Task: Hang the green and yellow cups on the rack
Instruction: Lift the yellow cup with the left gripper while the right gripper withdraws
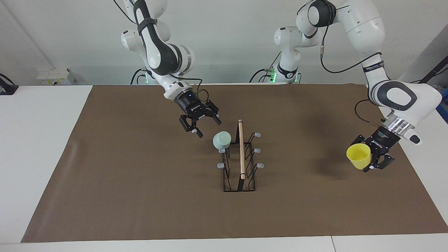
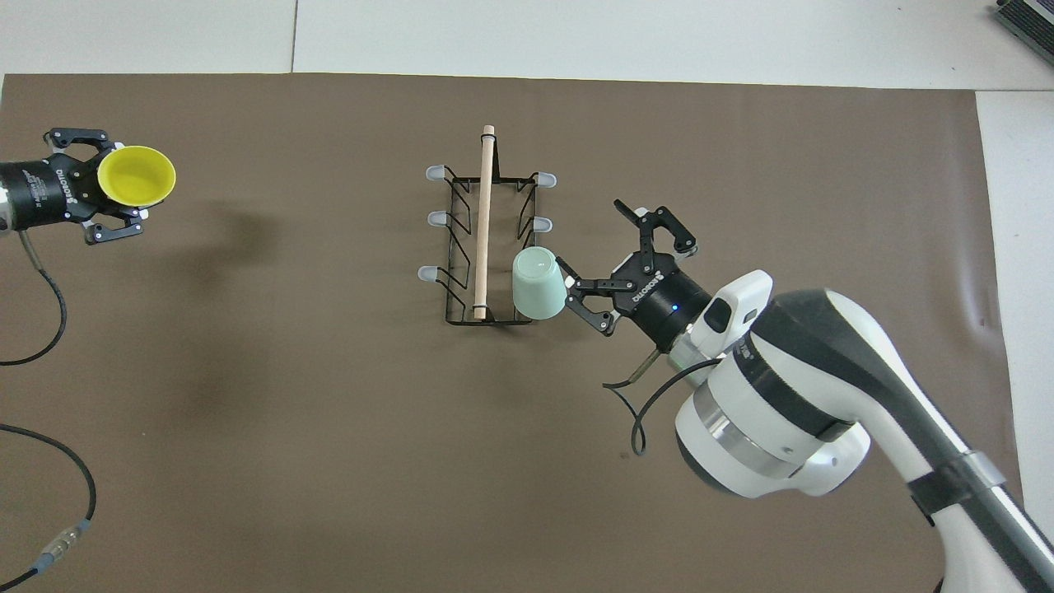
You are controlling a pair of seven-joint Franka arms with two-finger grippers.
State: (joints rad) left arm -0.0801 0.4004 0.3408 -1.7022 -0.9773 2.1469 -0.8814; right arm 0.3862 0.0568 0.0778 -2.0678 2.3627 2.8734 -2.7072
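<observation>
The pale green cup (image 1: pixel 222 140) (image 2: pixel 538 284) hangs tilted on a peg of the black wire rack (image 1: pixel 241 150) (image 2: pixel 483 222). That peg is on the rack's side toward the right arm's end, the one nearest the robots. My right gripper (image 1: pixel 209 128) (image 2: pixel 601 251) is open just beside the green cup, and the facing view shows a small gap between them. My left gripper (image 1: pixel 364 156) (image 2: pixel 115 177) is shut on the yellow cup (image 1: pixel 357 154) (image 2: pixel 138 173). It holds the cup tilted above the mat toward the left arm's end of the table.
A brown mat (image 1: pixel 140 196) covers most of the white table (image 1: pixel 35 140). The rack's other grey-tipped pegs (image 1: pixel 258 150) are bare. A loose cable (image 2: pixel 49 346) hangs from the left arm above the mat. A small white box (image 1: pixel 56 76) sits at the table's corner.
</observation>
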